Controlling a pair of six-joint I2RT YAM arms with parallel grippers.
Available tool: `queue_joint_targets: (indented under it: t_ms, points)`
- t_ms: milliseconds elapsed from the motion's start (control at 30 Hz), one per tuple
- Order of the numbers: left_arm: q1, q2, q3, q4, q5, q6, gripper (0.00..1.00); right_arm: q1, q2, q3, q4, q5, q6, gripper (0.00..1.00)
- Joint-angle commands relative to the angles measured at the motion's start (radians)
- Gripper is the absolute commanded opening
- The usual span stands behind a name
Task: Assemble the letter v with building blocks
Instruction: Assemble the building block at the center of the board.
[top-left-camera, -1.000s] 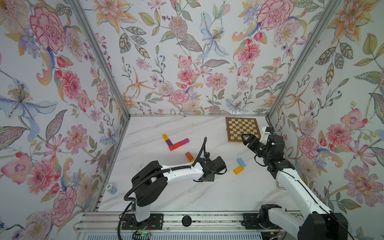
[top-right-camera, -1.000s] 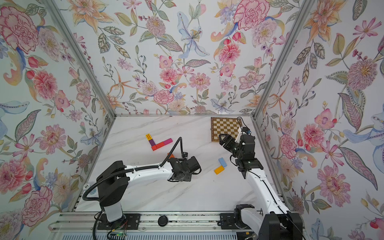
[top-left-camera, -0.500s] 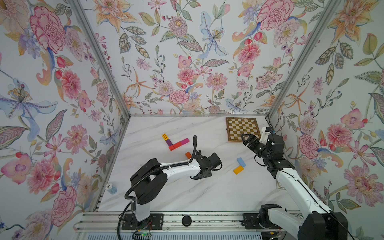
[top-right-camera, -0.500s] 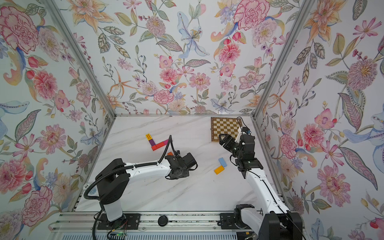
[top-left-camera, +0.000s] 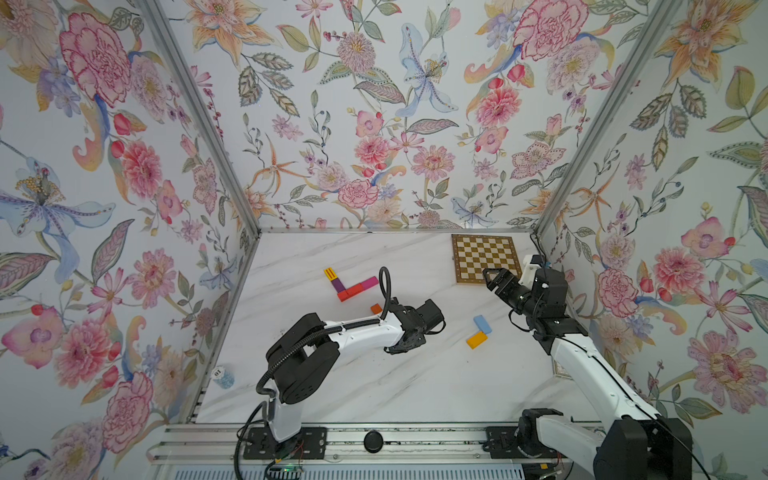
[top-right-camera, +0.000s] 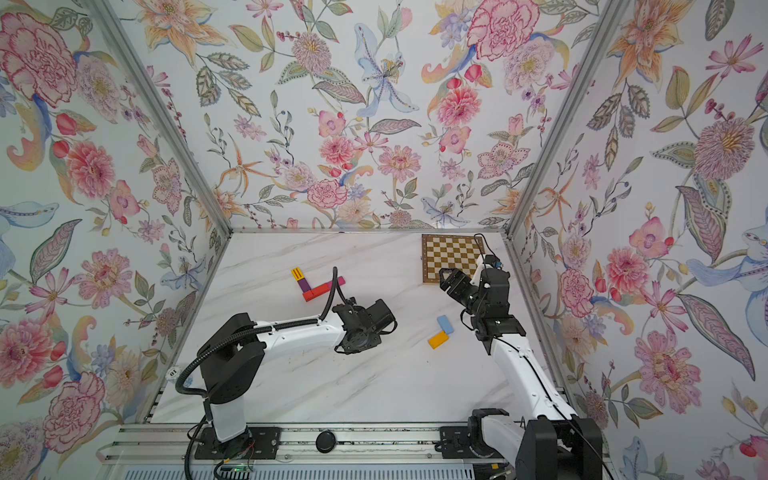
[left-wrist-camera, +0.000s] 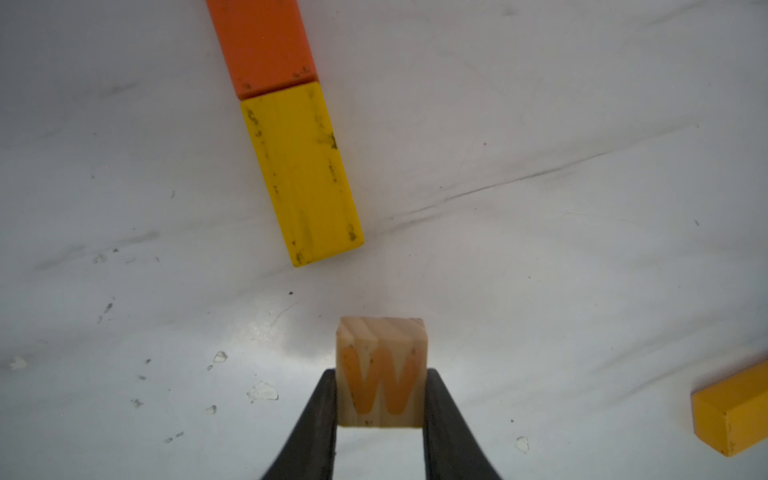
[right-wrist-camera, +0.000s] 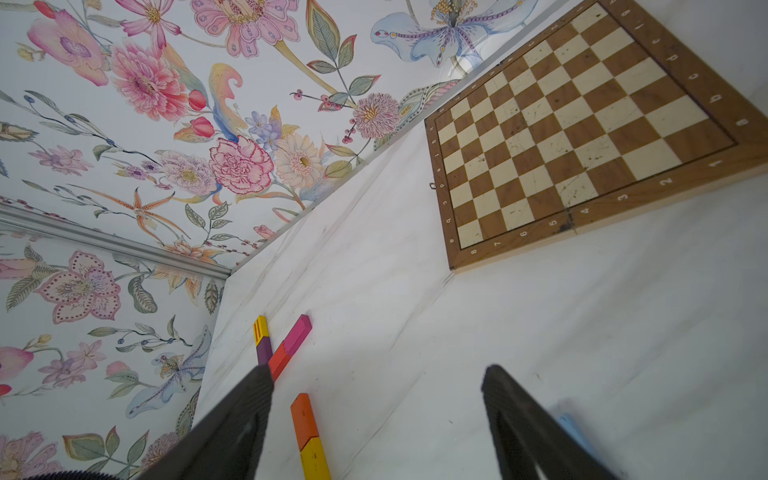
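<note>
Building blocks (top-left-camera: 350, 293), five angled, two loose pairs, one W cube (left-wrist-camera: 380, 374)

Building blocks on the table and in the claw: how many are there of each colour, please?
Yellow: 2
Purple: 1
Red: 2
Magenta: 1
Orange: 1
Amber: 1
Light blue: 1
Bare wood cube marked W, in left claw: 1
Total: 10

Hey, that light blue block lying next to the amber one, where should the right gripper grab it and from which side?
Come straight down from above and pinch the light blue block across its two long sides, near mid-length. It lies flat, and the amber block crowds its near end, so the ends are a poor choice. The right gripper stands open.
</note>
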Motion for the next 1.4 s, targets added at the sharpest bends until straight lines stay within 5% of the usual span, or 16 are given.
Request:
queue_joint_targets:
  t_ms: [0,833,933,1367]
  points:
    - [0.014,0.032,0.011,-0.039,0.001,-0.053,0.09,-0.009,0.004,-0.016,0.03,-0.017,-0.017,0.81]
    - [0.056,0.084,0.021,-0.007,0.021,-0.071,0.27,-0.049,0.025,-0.036,0.048,-0.044,-0.01,0.82]
    - [0.055,0.081,0.017,-0.005,0.024,-0.076,0.5,-0.052,0.025,-0.037,0.048,-0.046,-0.01,0.82]
    - [0.047,-0.025,-0.032,0.018,-0.025,-0.097,0.7,-0.055,0.037,-0.039,0.053,-0.047,-0.009,0.82]
